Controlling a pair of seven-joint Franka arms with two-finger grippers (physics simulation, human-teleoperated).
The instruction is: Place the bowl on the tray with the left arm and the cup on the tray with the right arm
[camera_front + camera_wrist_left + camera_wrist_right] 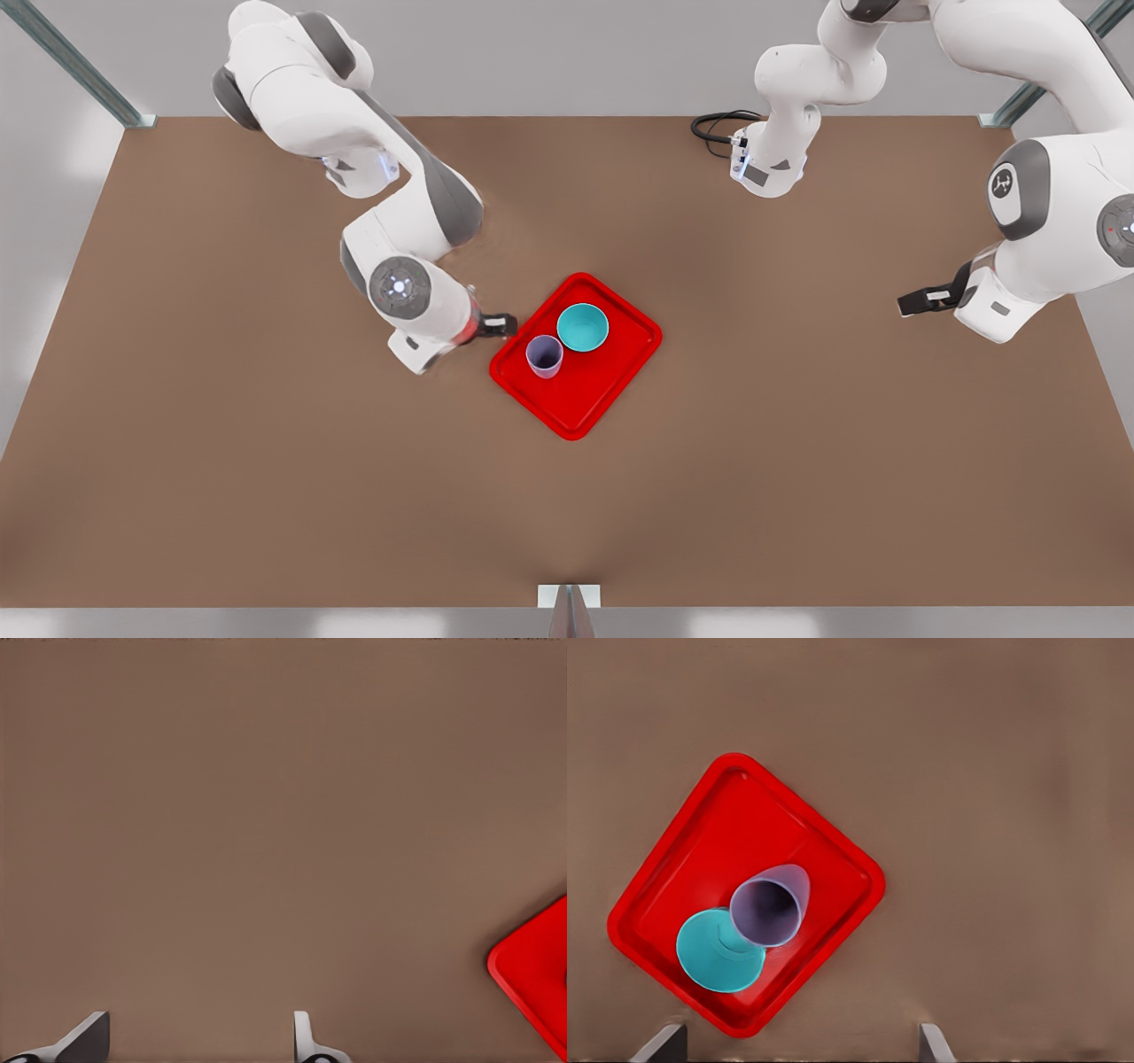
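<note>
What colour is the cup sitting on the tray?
Pale lavender-purple; the cup on the red tray shows best in the right wrist view.

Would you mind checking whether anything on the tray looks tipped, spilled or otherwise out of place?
Nothing stands out. The bowl and the cup both stand upright inside the tray, close together. The right gripper and left gripper are open and hold nothing.
</note>
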